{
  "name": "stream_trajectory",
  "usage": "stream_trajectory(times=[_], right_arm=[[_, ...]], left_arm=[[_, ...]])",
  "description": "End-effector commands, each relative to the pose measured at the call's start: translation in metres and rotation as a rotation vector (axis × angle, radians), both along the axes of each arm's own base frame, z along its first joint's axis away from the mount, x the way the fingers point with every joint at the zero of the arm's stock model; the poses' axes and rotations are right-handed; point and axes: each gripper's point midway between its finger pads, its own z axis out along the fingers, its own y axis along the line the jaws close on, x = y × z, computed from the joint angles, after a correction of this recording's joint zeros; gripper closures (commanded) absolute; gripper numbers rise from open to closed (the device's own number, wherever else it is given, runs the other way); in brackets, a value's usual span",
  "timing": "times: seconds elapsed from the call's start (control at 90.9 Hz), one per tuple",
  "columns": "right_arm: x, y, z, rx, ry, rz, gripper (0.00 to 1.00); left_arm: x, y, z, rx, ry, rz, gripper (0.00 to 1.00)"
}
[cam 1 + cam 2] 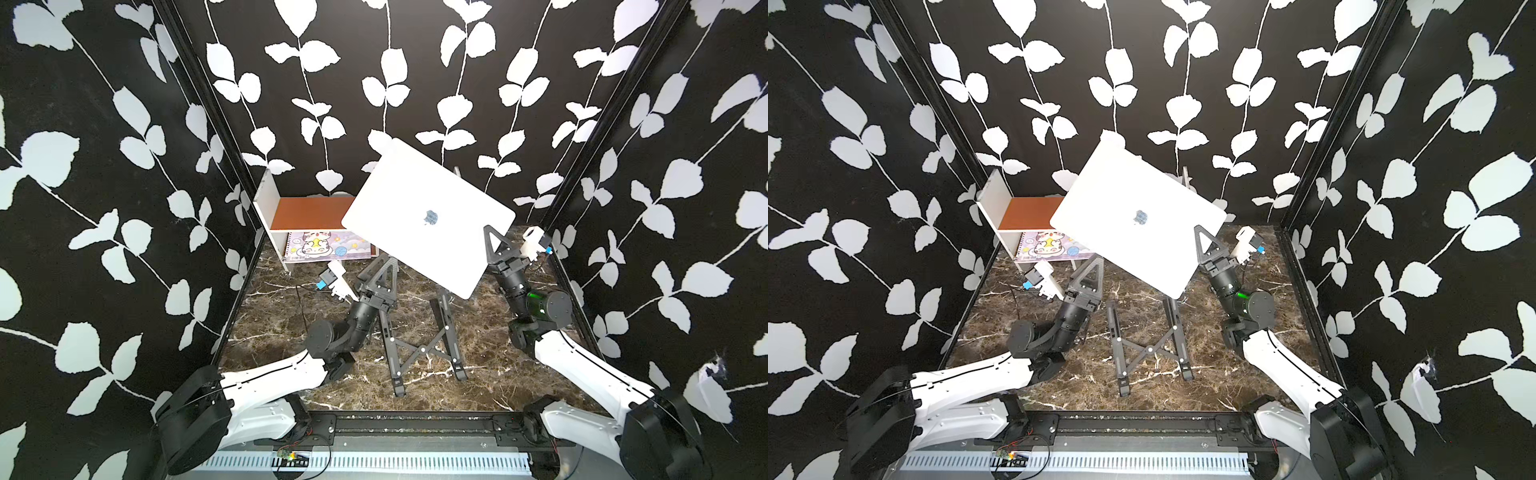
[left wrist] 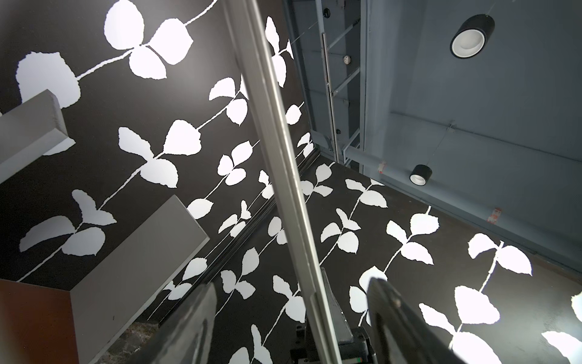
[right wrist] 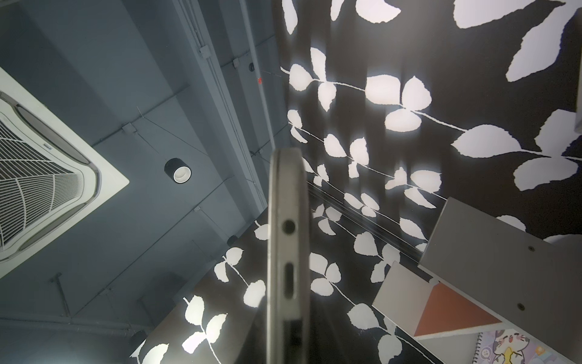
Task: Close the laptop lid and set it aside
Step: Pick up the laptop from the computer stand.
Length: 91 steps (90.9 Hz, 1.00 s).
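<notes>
Closed laptop [image 1: 428, 216], aloft and aslant: right gripper [image 1: 491, 237] pinches its right end, left gripper [image 1: 388, 262] straddles its left end, spread.

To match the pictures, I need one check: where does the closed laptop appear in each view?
In a top view: laptop centre, logo up, tilted.
In a top view: laptop centre, slightly leftward.
Left wrist: its thin edge crosses the middle.
Right wrist: its edge with ports, mid-picture.
Shared landmark: white shelf.

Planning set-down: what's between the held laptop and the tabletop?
The black folding stand, standing on the tabletop partly beneath the laptop; both top views show it.
</notes>
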Motion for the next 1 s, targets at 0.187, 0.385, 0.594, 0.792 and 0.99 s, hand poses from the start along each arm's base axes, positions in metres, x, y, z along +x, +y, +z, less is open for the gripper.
stream_trajectory(times=[0.187,0.385,0.594,0.792,0.99], right_arm=[[-0.028,-0.008,0.065,0.166,-0.205,0.042,1.00],[-0.033,-0.008,0.073,0.168,-0.231,0.038,1.00],[-0.033,-0.003,0.074,0.166,-0.232,0.060,1.00],[-0.038,-0.005,0.076,0.168,-0.242,0.059,1.00],[-0.038,-0.002,0.076,0.168,-0.238,0.072,1.00]], left_arm=[[-0.004,0.009,0.045,-0.088,-0.076,0.039,0.32],[0.001,0.009,0.046,-0.107,-0.058,0.050,0.42],[0.004,0.002,0.053,-0.133,-0.052,0.017,0.62],[0.004,-0.002,0.055,-0.142,-0.053,-0.007,0.72],[0.005,-0.005,0.056,-0.146,-0.050,-0.022,0.73]])
